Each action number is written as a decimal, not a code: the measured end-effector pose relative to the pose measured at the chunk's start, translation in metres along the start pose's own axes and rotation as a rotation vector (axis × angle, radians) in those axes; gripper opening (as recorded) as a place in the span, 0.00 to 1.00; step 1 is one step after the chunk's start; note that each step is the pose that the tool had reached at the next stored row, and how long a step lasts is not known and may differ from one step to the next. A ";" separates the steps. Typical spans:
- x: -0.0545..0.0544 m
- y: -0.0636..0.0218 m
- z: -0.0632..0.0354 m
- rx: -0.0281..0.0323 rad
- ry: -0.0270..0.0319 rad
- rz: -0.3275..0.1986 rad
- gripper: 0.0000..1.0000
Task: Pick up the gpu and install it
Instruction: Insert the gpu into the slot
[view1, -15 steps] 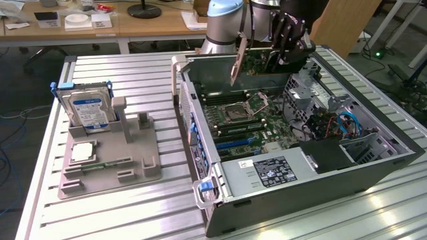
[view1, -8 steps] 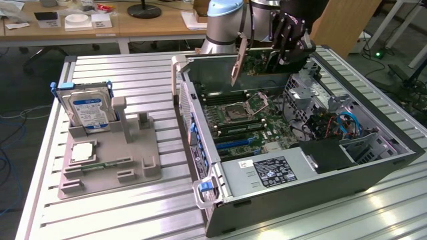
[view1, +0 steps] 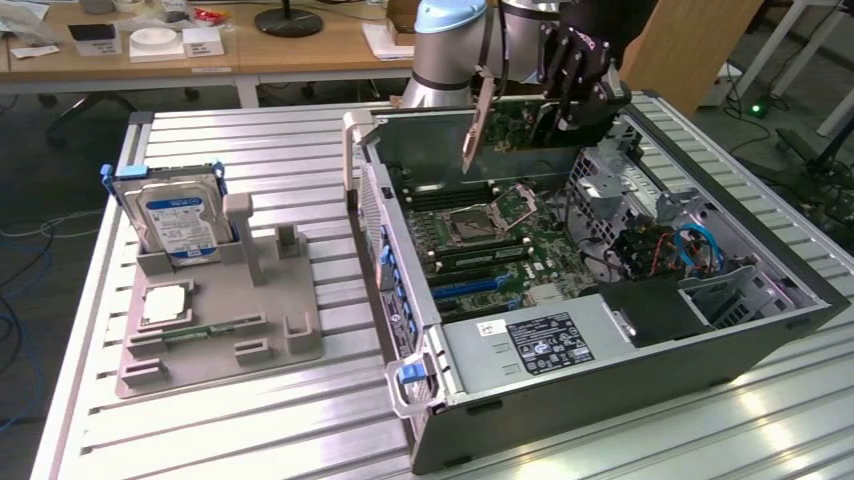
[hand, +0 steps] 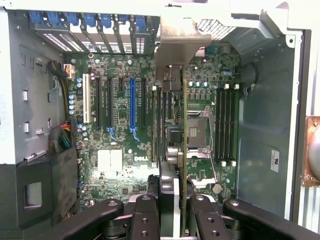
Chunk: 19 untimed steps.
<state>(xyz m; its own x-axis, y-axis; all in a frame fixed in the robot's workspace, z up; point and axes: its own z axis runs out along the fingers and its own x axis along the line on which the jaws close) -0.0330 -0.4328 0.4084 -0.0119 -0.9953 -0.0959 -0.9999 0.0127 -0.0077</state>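
Note:
My gripper (view1: 577, 112) is shut on the gpu (view1: 514, 120), a thin card held on edge in the air over the far part of the open computer case (view1: 747, 330). Its silver bracket (view1: 473, 135) hangs toward the exterior view's left. In the wrist view the gpu (hand: 169, 125) appears edge-on between my black fingers (hand: 146, 215), its bracket (hand: 175, 45) pointing to the case's rear slot covers. Below it lies the green motherboard (hand: 117, 165) with a blue expansion slot (hand: 132, 107). The card is above the board, apart from the slots.
A grey fixture (view1: 220, 340) on the slatted table (view1: 267, 440) carries a hard drive (view1: 180, 215), a processor (view1: 163, 303) and a memory stick (view1: 214, 328). Inside the case are the power supply (view1: 534, 345), a drive cage (view1: 621, 185) and cables (view1: 687, 250).

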 end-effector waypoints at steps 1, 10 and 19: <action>0.000 0.0000 0.0003 0.0000 0.0000 0.000 0.28; 0.000 0.0000 0.0037 0.0000 0.0001 0.000 0.28; 0.001 0.0000 0.0074 0.0011 0.0122 0.009 0.28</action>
<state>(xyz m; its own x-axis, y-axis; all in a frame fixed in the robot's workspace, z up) -0.0329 -0.4328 0.4009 -0.0206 -0.9963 -0.0838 -0.9997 0.0214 -0.0080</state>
